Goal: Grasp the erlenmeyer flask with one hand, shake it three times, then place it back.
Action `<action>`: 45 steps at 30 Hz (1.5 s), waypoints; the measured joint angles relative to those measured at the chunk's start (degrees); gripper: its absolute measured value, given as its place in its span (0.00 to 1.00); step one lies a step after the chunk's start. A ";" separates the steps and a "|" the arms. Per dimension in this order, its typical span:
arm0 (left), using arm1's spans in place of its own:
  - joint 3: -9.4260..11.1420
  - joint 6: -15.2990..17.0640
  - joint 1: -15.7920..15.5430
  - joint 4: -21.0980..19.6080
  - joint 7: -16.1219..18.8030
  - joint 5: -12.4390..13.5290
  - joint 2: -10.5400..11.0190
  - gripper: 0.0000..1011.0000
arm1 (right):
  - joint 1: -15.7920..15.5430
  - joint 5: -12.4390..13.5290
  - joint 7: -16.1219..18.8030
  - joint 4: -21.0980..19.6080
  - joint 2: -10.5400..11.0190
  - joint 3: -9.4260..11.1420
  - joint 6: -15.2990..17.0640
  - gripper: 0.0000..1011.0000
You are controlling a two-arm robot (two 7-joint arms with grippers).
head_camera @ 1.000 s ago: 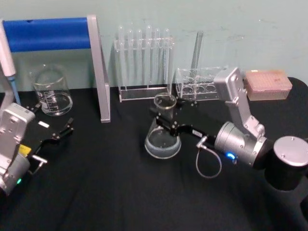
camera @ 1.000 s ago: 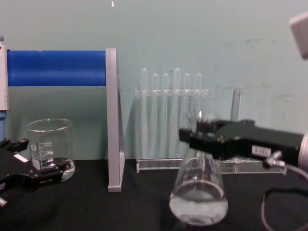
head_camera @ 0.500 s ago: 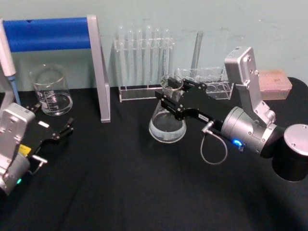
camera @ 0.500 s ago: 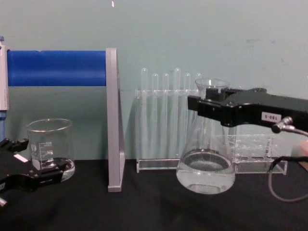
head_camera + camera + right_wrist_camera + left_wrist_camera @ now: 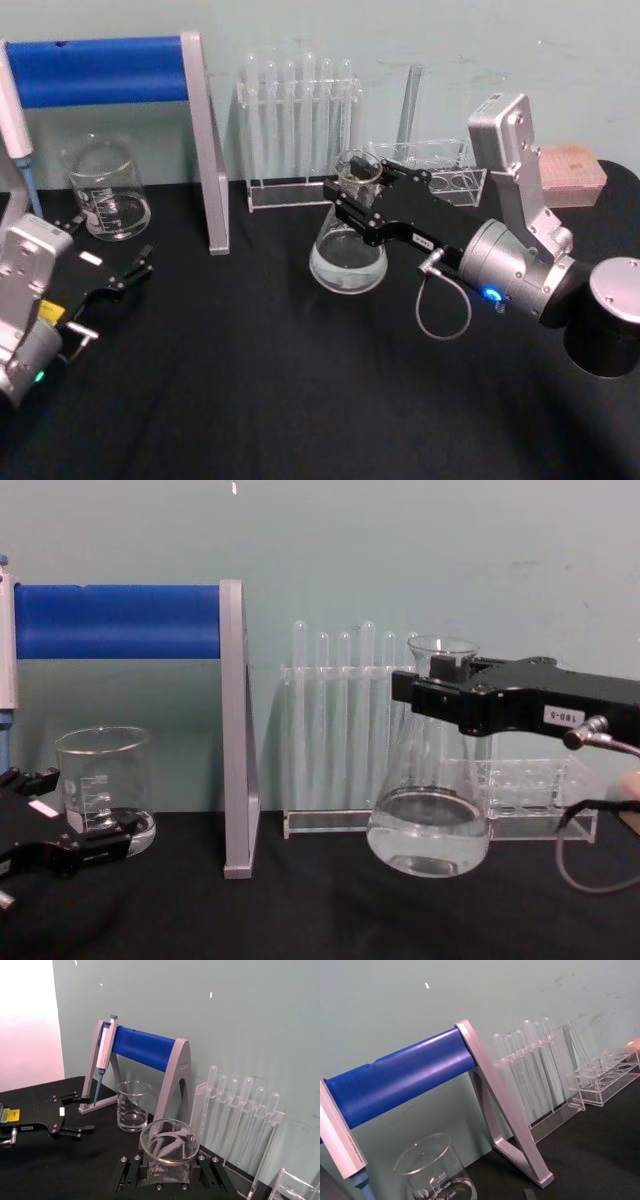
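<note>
Grips the erlenmeyer flask (image 5: 348,262) by its narrow neck with the right gripper (image 5: 353,192), black fingers (image 5: 412,692) closed against the glass from both sides just below the flared lip; carries it near the middle of the black table (image 5: 250,400), with the base seemingly lifted off the surface in the chest view and the body leaning a little off upright; holds a shallow pool of clear liquid (image 5: 428,832) in the wide round base.

Looks down from the right wrist into the flask's round mouth (image 5: 169,1141), seated between the two finger blocks of that gripper (image 5: 167,1176); bears a small white label (image 5: 560,718) on the black body and trails a grey cable (image 5: 440,312) from the silver wrist.

Keeps the flask in front of the tall test tube rack (image 5: 300,130) and apart from it, with a low clear rack (image 5: 432,172) behind the gripper's body.

Parks the left gripper (image 5: 110,243) low at the table's left side, fingers spread wide with nothing between them, just in front of the glass beaker (image 5: 105,190); leaves that beaker by the blue-barred stand (image 5: 100,70), well apart from the flask.
</note>
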 joint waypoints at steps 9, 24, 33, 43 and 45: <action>0.00 0.00 0.00 0.00 0.00 0.00 0.00 0.99 | -0.05 0.07 -0.05 0.29 -0.24 -0.02 0.13 0.45; 0.00 0.00 0.00 0.00 0.00 0.00 0.00 0.99 | -0.28 0.83 1.57 -0.51 -0.75 -1.97 0.66 0.44; 0.00 0.00 0.00 0.00 0.00 0.00 0.00 0.99 | -0.58 2.02 3.89 -2.14 -0.78 -4.80 0.86 0.45; 0.00 0.00 0.00 0.00 0.00 0.00 0.00 0.99 | -0.63 3.15 6.17 -3.51 -0.12 -7.55 0.86 0.45; 0.00 0.00 0.00 0.00 0.00 0.00 0.00 0.99 | -0.72 3.42 6.71 -4.01 0.21 -8.28 0.86 0.45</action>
